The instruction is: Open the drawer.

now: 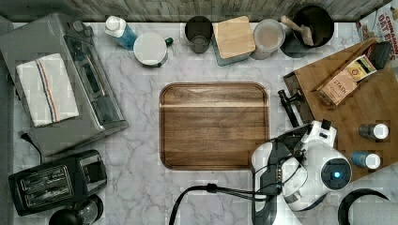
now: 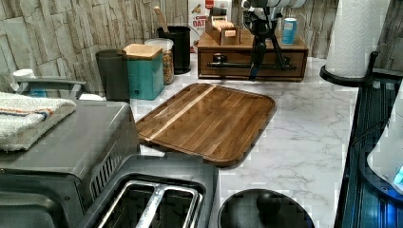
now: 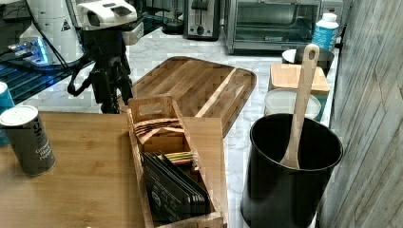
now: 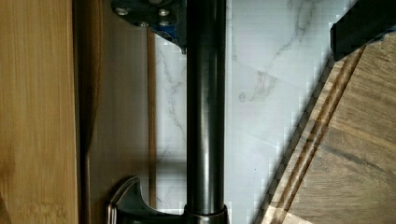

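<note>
Right under the wrist camera runs the black bar handle (image 4: 205,116), with one of its posts (image 4: 128,203) rooted in the brown drawer front (image 4: 116,93) and marble counter (image 4: 275,70) showing beyond it. One finger (image 4: 362,23) of the gripper (image 2: 259,52) shows on the board side of the bar and a metal part with screws on the drawer side, so the jaws seem to straddle the handle; they are wide open, not yet pinched on it. In the left view the gripper hangs in front of the drawer (image 2: 290,59), which sits in the low wooden box at the back of the counter, past the far end of the board (image 2: 209,118); in the top view that box (image 1: 371,101) is at the top view's right, with the handle (image 1: 288,108) facing the board (image 1: 213,124). The drawer looks shut or nearly so, so the pull itself is likely still to do. To do it well, I would close firmly on the bar near its middle, so the load is shared by both posts and the drawer does not rack, then draw straight away from the box face, level with the counter, toward the board. Pulling at an angle may let the fingers slide along the bar, or drag the light box itself across the marble, tins (image 3: 28,140) and tea caddy (image 3: 166,156) on top included. A slow, even pull is safest.
</note>
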Controlling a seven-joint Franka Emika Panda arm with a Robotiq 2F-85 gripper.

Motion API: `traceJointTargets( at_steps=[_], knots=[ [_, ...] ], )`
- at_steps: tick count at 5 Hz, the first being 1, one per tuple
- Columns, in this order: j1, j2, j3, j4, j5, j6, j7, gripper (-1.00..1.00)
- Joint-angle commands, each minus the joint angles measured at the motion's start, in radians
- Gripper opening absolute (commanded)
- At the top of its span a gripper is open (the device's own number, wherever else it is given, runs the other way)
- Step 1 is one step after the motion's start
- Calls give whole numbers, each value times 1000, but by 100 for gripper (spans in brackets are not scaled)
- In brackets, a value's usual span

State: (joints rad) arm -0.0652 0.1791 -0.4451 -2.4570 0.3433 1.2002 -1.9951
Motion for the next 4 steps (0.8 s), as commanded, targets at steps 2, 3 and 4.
traceJointTargets(
  at_steps=[2, 3, 4],
  knots=[
    [26, 60, 20, 84, -66, -207, 34, 100],
    [38, 39, 51, 35, -36, -234, 26, 100],
    [82, -15, 83, -78, 4, -190, 72, 100]
  ],
)
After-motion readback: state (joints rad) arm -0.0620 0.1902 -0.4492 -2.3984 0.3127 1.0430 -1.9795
